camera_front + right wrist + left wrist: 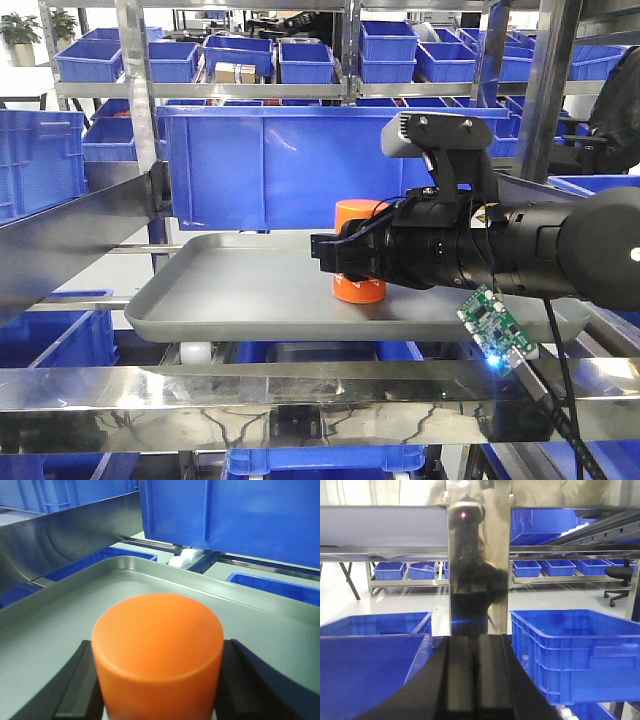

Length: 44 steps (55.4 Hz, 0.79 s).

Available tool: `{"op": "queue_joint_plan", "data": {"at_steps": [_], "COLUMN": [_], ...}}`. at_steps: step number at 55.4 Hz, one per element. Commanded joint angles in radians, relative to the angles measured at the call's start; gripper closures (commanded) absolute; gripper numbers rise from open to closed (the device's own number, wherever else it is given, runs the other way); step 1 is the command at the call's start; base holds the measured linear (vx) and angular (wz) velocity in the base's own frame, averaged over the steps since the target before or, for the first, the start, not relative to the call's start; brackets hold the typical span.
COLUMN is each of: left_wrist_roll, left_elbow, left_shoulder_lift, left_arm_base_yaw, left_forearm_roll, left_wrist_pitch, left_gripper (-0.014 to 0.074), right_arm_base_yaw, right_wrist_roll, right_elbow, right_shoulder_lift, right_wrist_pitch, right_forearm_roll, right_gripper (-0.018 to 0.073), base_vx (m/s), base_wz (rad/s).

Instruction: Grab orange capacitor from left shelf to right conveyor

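Right claw is clamped on the orange capacitor, sitting upright on the grey tray right under it. Left claw looks closed up.

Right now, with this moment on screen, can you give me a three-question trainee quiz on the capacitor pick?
1. Multiple choice: the orange capacitor stands on A) the floor of a blue bin, B) the grey tray, C) a green belt.
2. True or false: the capacitor lies on its side.
3. Fill in: the black fingers flanking the capacitor belong to the ___ gripper.

Key: 1 B. 2 False; it stands upright. 3 Right; the right gripper has a finger on each side of it in the right wrist view.
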Motion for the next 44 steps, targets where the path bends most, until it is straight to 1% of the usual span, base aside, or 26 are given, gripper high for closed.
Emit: {"op": "queue_joint_plan", "data": {"at_steps": [1, 4, 11, 17, 21, 26, 30, 33, 38, 40, 44], "left_wrist_roll": [-0.001, -0.001, -0.001, -0.001, -0.001, -0.001, -0.001, -0.001, -0.001, -0.001, -0.001], "left_elbow": [0.032, 0.032, 0.032, 0.032, 0.032, 0.032, 0.032, 0.032, 0.032, 0.032, 0.032], "left_shoulder_lift": [-0.011, -0.011, -0.011, -0.011, -0.011, -0.011, -0.011, -0.011, -0.011, -0.011, -0.011], "left_arm_base_yaw": [-0.008, -0.008, -0.008, -0.008, -0.008, -0.008, -0.008, -0.008, -0.008, -0.008, -0.008], "left_forearm_roll": [-0.005, -0.005, -0.005, -0.005, -0.005, -0.005, -0.005, -0.005, -0.005, -0.005, -0.005], "left_wrist_pitch": [-0.082, -0.082, -0.082, -0.082, -0.082, -0.082, -0.082, -0.082, -0.082, -0.082, -0.082], "left_gripper": [0.0603, 0.0603, 0.0603, 0.0603, 0.0603, 0.0603, 0.0603, 0.0603, 0.0603, 0.0603, 0.0603], "right_arm_base_yaw": [-0.001, -0.001, -0.001, -0.001, -0.001, -0.001, -0.001, -0.001, -0.001, -0.001, 0.001], "right_wrist_roll": [-0.014, -0.014, -0.031, -0.05, -0.047, -0.012, 0.045, 0.11, 0.195, 0.213, 0.21], "right_elbow": [-0.035, -0.035, -0.04, -0.071, -0.107, -0.159, -0.195, -0.21, -0.205, -0.188, -0.13], "right_shoulder_lift": [-0.035, -0.035, -0.057, -0.094, -0.123, -0.159, -0.192, -0.222, -0.276, -0.303, -0.363], "right_wrist_pitch": [-0.062, -0.062, -0.058, -0.012, 0.056, 0.165, 0.262, 0.33, 0.395, 0.403, 0.392], "right_forearm_roll": [0.011, 0.009, 0.0, -0.027, -0.084, -0.173, -0.26, -0.335, -0.437, -0.447, -0.437], "right_gripper": [0.0227, 0.0241, 0.0243, 0.0243, 0.0243, 0.0243, 0.0243, 0.0243, 0.0243, 0.0243, 0.0243], "base_vx": [0.0, 0.0, 0.0, 0.0, 0.0, 0.0, 0.0, 0.0, 0.0, 0.0, 0.0], "base_wz": [0.0, 0.0, 0.0, 0.0, 0.0, 0.0, 0.0, 0.0, 0.0, 0.0, 0.0]}}
